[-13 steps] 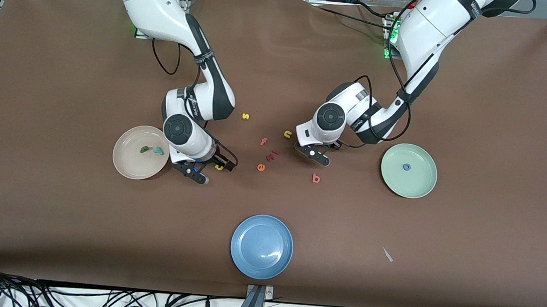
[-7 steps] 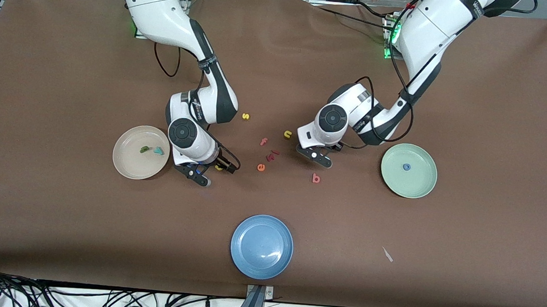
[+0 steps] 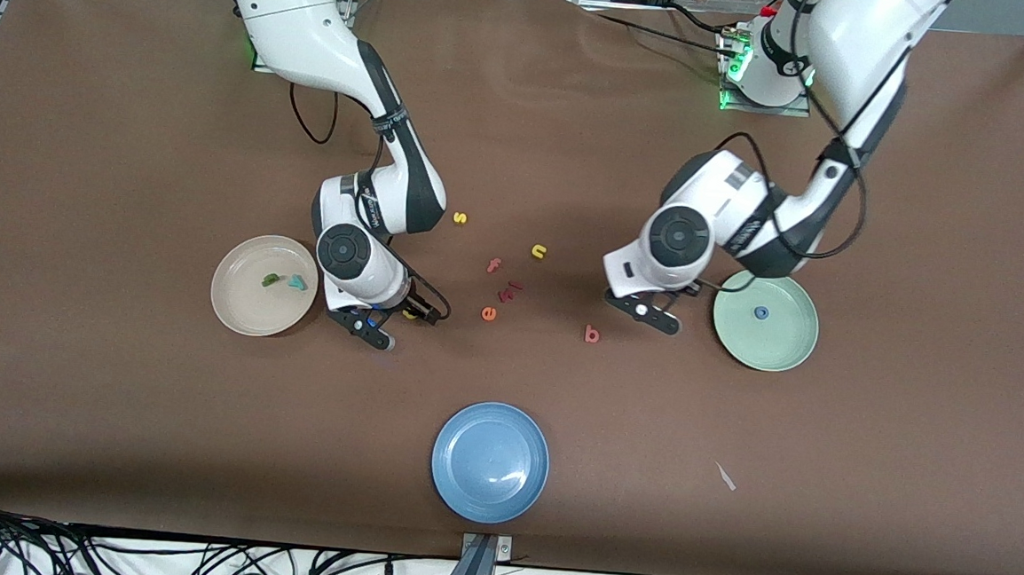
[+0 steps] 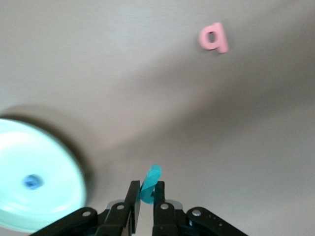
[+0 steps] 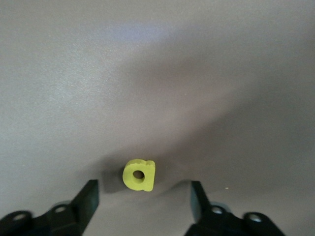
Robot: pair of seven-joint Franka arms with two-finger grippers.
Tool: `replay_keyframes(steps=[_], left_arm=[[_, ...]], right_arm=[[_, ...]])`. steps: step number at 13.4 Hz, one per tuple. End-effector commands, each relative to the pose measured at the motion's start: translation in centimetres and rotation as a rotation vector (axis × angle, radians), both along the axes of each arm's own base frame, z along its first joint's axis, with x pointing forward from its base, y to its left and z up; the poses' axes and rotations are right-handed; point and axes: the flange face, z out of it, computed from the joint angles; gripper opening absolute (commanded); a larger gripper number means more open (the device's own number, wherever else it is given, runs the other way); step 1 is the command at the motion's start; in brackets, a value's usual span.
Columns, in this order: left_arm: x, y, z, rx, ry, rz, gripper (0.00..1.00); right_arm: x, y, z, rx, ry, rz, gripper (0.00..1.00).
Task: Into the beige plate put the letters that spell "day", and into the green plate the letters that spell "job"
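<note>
My left gripper [image 3: 650,313] is shut on the teal "j" [image 4: 150,183] and hangs over the table beside the green plate [image 3: 780,344], which holds the blue "o" [image 3: 761,312]. The salmon "b" [image 3: 592,333] lies on the table close by. My right gripper [image 3: 396,321] is low beside the beige plate [image 3: 239,311]. It stands open, and the yellow "a" [image 5: 139,175] lies on the table just ahead of its fingertips, touching neither. In the beige plate lie the dark green "d" [image 3: 271,280] and the teal "y" [image 3: 298,282].
Loose letters lie mid-table between the two grippers: a yellow "s" [image 3: 459,218], a yellow "n" [image 3: 539,251], a salmon "f" [image 3: 494,265], a red piece [image 3: 510,289] and an orange "e" [image 3: 489,314]. A blue plate [image 3: 490,461] sits nearer the front camera.
My left arm has carried the teal "j" from over the loose letters toward the green plate. My right gripper has stayed by the "a", its fingers drawing closer together.
</note>
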Motion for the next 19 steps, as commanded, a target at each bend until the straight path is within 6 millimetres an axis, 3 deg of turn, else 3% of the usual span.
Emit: replay_keyframes(steps=[1, 3, 5, 6, 8, 9, 11, 12, 15, 17, 18, 19], left_arm=[[2.6, 7.4, 1.3, -0.014, 0.029, -0.094, 0.0], [3.5, 11.3, 1.1, -0.036, 0.049, -0.123, 0.0], [4.2, 16.0, 0.1, -0.063, 0.082, -0.139, 0.0], [4.4, 17.8, -0.2, -0.074, 0.09, -0.143, 0.0], [3.8, 19.6, -2.4, -0.085, 0.131, -0.129, 0.0], [3.3, 20.4, -3.8, -0.092, 0.15, -0.117, 0.0], [3.0, 20.8, -4.9, -0.102, 0.142, -0.114, 0.0], [2.8, 21.3, -6.3, -0.114, 0.151, -0.105, 0.0], [2.1, 19.7, -9.1, -0.15, 0.154, -0.118, 0.0], [2.5, 18.3, -10.3, -0.169, 0.124, -0.138, 0.0], [2.6, 18.3, -11.1, -0.179, 0.111, -0.137, 0.09], [2.6, 18.4, -11.1, -0.178, 0.11, -0.131, 0.44]], right_arm=[[0.6, 0.4, -0.5, 0.006, -0.01, -0.005, 0.56], [0.5, 0.4, -0.7, 0.004, -0.007, -0.005, 0.44], [0.6, 0.3, -0.9, 0.003, -0.007, -0.004, 0.43], [0.5, 0.3, -1.0, 0.003, -0.005, -0.002, 0.37], [0.5, 0.5, -1.0, 0.004, -0.006, -0.002, 0.19], [0.5, 0.4, -0.9, 0.004, -0.007, 0.002, 0.05], [0.8, 0.7, -0.5, 0.009, -0.013, 0.012, 0.0], [1.6, 1.2, 1.0, 0.023, -0.023, 0.017, 0.0], [1.8, 1.1, 2.3, 0.011, 0.006, 0.052, 0.0], [1.7, 0.3, 3.5, -0.002, 0.027, 0.191, 0.0], [1.8, -1.4, 4.5, -0.01, 0.053, 0.261, 0.0], [1.3, -2.2, 5.3, -0.001, 0.08, 0.324, 0.0]])
